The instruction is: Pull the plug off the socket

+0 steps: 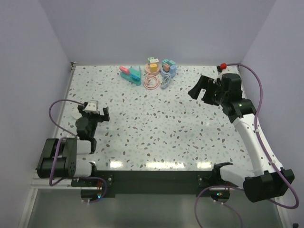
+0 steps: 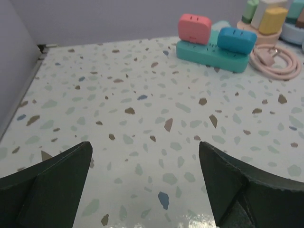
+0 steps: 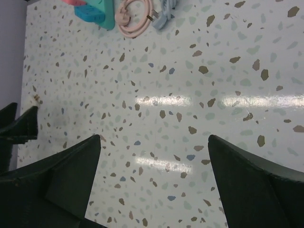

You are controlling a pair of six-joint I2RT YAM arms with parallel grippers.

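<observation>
A teal socket strip [image 1: 131, 76] lies at the far middle of the table, and a pink plug [image 1: 124, 70] and a blue plug [image 1: 135, 72] are seated in it. The left wrist view shows the strip [image 2: 209, 54] ahead to the right, with its pink plug [image 2: 194, 27] and blue plug [image 2: 236, 39]. My left gripper [image 1: 93, 114] [image 2: 145, 145] is open over bare table at the near left, far from the strip. Further right, my right gripper [image 1: 202, 91] [image 3: 154, 137] hangs open and empty above the table. The strip [image 3: 108, 16] shows at the top left of its view.
Right of the strip stand a pink round socket [image 1: 152, 66] and a blue round socket [image 1: 167, 67], each with plugs and a coiled cable [image 1: 151, 81]. The red end of my right arm's cable shows near the far right corner. Walls close in the left, back and right sides.
</observation>
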